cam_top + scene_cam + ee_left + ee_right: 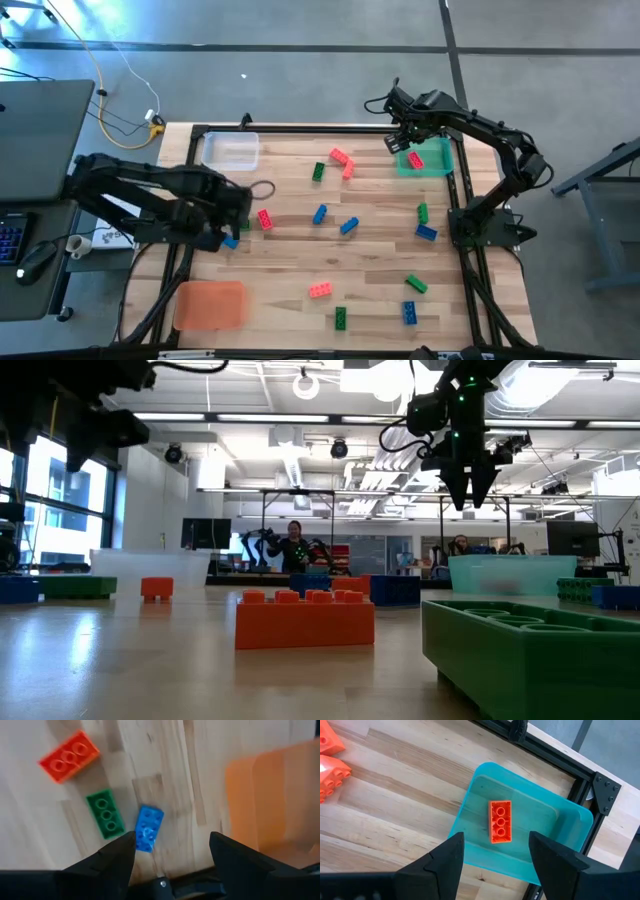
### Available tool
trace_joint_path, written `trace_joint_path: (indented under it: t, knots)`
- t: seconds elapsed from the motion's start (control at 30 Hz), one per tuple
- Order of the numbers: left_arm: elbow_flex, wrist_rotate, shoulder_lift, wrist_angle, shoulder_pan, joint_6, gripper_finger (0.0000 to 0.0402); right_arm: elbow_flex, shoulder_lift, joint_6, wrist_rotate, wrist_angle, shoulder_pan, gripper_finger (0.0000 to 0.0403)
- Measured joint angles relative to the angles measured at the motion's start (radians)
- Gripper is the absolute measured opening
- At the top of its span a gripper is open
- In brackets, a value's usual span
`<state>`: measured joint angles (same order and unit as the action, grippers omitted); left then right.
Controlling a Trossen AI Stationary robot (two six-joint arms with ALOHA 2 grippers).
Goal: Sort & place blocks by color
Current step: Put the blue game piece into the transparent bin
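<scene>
A: Start at the near edge. What lies there?

B: A flat orange tray (210,304) of translucent plastic at the near left. On the bare wood planks to its right lie a red-orange brick (320,290), a green brick (340,318) with its long axis running near to far, a blue brick (410,312) and a second green one (416,284) set slantwise.

A: And the left gripper (232,232)?

B: It hangs over the table's left side, jaws apart and holding nothing. Its wrist camera shows a studded blue brick (149,828) just off one fingertip, beside a green brick (105,814) and a red-orange brick (69,756) lying askew. The overhead view hides most of that green one under the arm.

A: Mid-table?

B: Two blue bricks (319,213) sit loose there, angled, and a green and a blue one near the right rail.

A: Farther back?

B: A clear tray (230,151) sits far left. At far right, the right gripper (403,141) hovers with jaws apart and empty, above the green tray (475,810). Its wrist view shows the red-orange block (500,821) lying flat inside, studs up.
</scene>
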<state>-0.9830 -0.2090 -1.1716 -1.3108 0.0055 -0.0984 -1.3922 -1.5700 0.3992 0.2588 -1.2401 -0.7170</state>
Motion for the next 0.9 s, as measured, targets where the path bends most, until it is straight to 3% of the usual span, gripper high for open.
trace_joint_path:
  t: [0.7,0.9]
  knots:
    - [0.004,0.022,-0.339,0.036,-0.078,-0.036,0.0241,0.0,0.0,-0.024,-0.023,0.037,0.0,0.0211]
    - [0.004,0.099,-0.43,0.043,-0.088,-0.037,0.0241,0.0,0.0,-0.026,-0.023,0.037,0.0,0.0211]
